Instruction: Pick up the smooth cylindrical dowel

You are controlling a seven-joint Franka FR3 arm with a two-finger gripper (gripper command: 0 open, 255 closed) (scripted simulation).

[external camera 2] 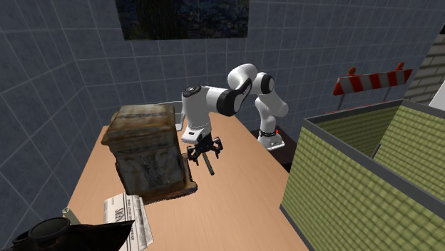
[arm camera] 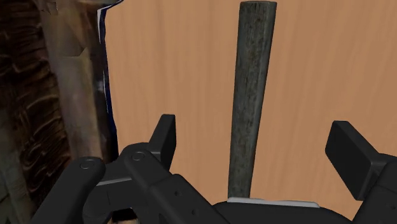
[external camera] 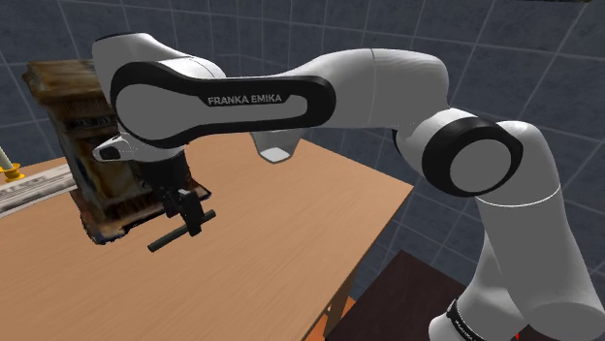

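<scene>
A dark grey-green dowel (arm camera: 251, 95) lies flat on the wooden table (arm camera: 191, 76). My black gripper (arm camera: 261, 146) hangs open just above it. One finger (arm camera: 167, 137) stands on each side of the dowel, and neither touches it. In the shoulder view the dowel (external camera: 167, 240) sticks out from under the gripper (external camera: 192, 211) toward that view's lower left. In the second exterior view the gripper (external camera 2: 205, 148) hovers over the far end of the dowel (external camera 2: 210, 167), close beside a big weathered box.
The worn brown box (external camera: 82, 145) (external camera 2: 146, 153) stands right next to the gripper. A printed sheet (external camera 2: 128, 214) lies beyond the box, with a dark object (external camera 2: 50, 232) and a small yellow item (external camera: 10, 170) near it. The table edge (external camera: 373, 242) runs toward the stand.
</scene>
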